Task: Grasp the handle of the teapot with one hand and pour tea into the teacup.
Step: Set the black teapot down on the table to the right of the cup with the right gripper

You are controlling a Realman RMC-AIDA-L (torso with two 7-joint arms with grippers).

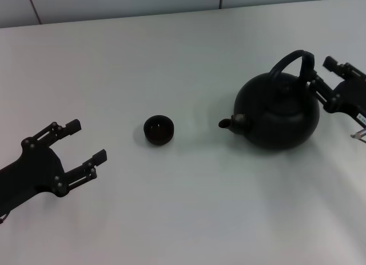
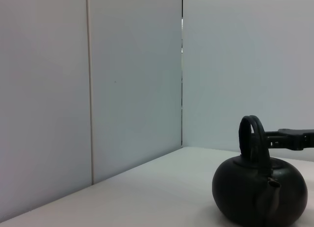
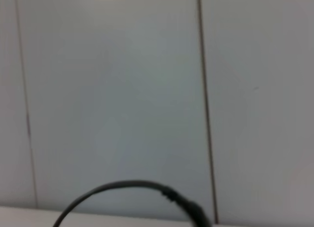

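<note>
The squat, round matte-black teapot (image 1: 278, 114) sits on the plain white surface (image 1: 189, 213), its short spout (image 1: 227, 123) aimed at the small, low, handleless black teacup (image 1: 158, 129), which stands well apart from the teapot on the spout side. The thick black arched bail handle (image 1: 293, 62) stands upright over the pot's lid. The right claw (image 1: 318, 84) is just behind the teapot, on the side opposite the spout, w/ fingers reaching to the handle's rear foot; from the head view I cannot tell whether they're closed on it or only beside it, and the right wrist view gives only a thin dark arc against the wall, so no help there. The left claw (image 1: 86, 142) rests well beyond the teacup from the teapot, fingers spread wide, holding nothing; looks parked. Judging the step as letting go of the handle and backing away. To grasp and pour well: get the fingers around the hoop, pref. up near the crown rather than low at the foot, so the pot hangs balanced and doesn't swing. Squeeze firmly before lifting; the body looks heavy and a loose hold would let it pivot. Then lift straight up, carry spout-first toward the teacup, stop w/ the spout over its mouth, and tilt slowly, since the cup is small and easy to overshoot.
</note>
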